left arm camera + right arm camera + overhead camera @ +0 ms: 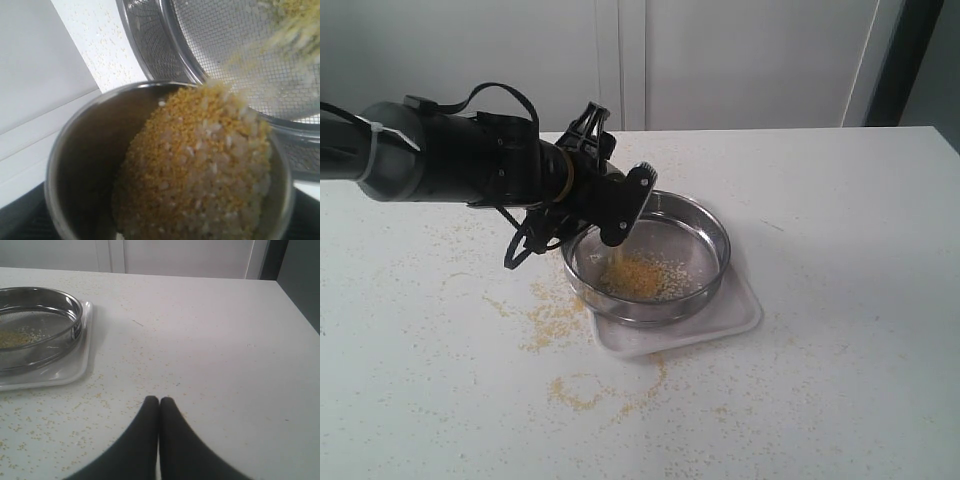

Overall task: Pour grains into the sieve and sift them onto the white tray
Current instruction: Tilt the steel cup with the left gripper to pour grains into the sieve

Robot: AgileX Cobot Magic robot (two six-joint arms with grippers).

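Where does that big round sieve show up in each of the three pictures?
Exterior view: the sieve sits near the middle, on the white tray.
Left wrist view: the sieve is seen close up, just beyond the lip of the cup.
Right wrist view: the sieve sits on the white tray, ahead of the right gripper, jaws shut.
Shared landmark: the yellow grains on its mesh.
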